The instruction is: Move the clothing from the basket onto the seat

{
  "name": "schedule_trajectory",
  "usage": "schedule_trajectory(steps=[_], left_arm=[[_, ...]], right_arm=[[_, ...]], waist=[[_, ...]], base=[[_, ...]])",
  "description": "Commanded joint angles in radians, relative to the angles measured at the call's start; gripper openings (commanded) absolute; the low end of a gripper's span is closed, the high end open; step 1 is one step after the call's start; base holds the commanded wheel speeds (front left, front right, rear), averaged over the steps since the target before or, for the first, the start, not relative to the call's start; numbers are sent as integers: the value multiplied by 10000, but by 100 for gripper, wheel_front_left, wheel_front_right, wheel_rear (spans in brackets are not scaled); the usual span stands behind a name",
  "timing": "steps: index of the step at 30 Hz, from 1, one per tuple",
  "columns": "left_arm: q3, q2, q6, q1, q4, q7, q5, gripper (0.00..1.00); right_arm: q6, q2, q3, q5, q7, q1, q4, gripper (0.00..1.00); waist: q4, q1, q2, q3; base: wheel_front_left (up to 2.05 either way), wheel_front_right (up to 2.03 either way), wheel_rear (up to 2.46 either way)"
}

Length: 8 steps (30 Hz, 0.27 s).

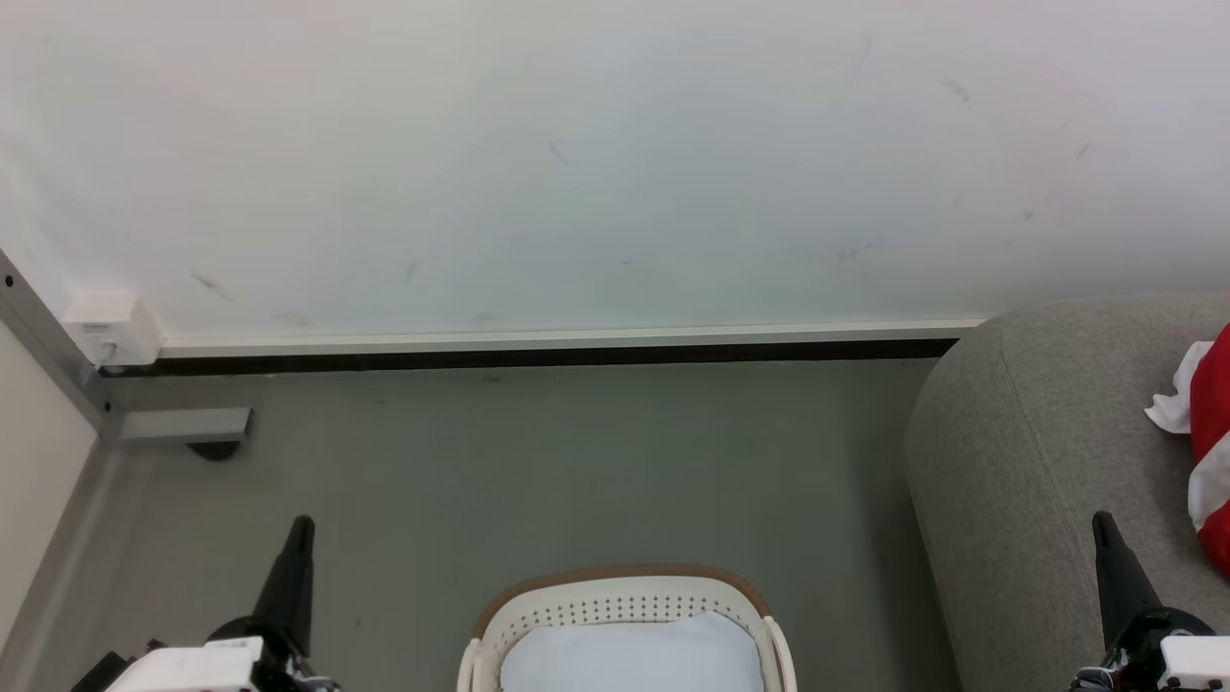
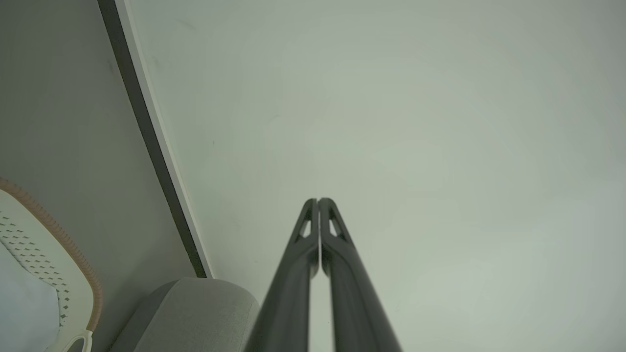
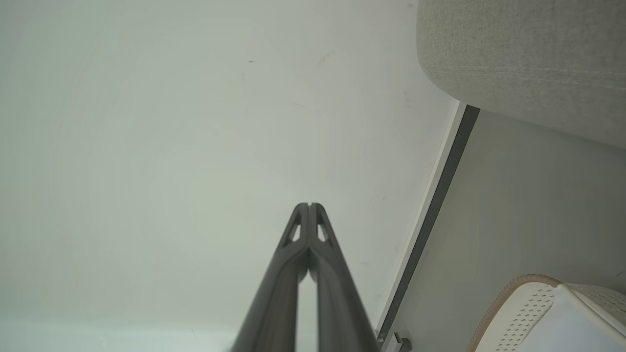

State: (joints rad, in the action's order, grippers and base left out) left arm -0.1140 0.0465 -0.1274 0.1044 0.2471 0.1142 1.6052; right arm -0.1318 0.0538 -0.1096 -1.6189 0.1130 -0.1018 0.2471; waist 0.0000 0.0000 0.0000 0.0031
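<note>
The cream basket (image 1: 615, 586) with its brown rim stands on the floor at the bottom centre, with pale bluish-white cloth (image 1: 634, 658) inside it. Red clothing with white trim (image 1: 1211, 452) lies on the grey seat (image 1: 1019, 461) at the right edge. My left gripper (image 1: 301, 527) is shut, low on the left, apart from the basket. Over the seat's front edge my right gripper (image 1: 1101, 521) is shut too, with nothing in it. The left wrist view shows the shut left gripper (image 2: 318, 200), the basket (image 2: 54, 274) and the seat (image 2: 195, 308). In the right wrist view appear the shut right gripper (image 3: 309, 205), the basket (image 3: 528, 303) and the seat (image 3: 528, 63).
A white wall (image 1: 577, 163) with a dark baseboard (image 1: 538, 358) runs behind the grey floor (image 1: 538, 471). A white box (image 1: 113, 327) and a grey metal frame (image 1: 58, 365) sit in the left corner.
</note>
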Motion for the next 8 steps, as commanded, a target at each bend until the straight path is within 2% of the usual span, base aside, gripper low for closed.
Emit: schedule_trajectory(steps=[1, 8], left_arm=[[-18, 70, -64, 87, -36, 36, 139, 0], [-17, 70, -64, 87, -37, 36, 140, 0]], right_arm=[[21, -19, -50, 55, -2, -114, -49, 0], [21, -23, -54, 62, 5, -114, -48, 0]], waist=[[0, 0, 0, 0], [0, 0, 0, 0]], base=[[0, 0, 0], [0, 0, 0]])
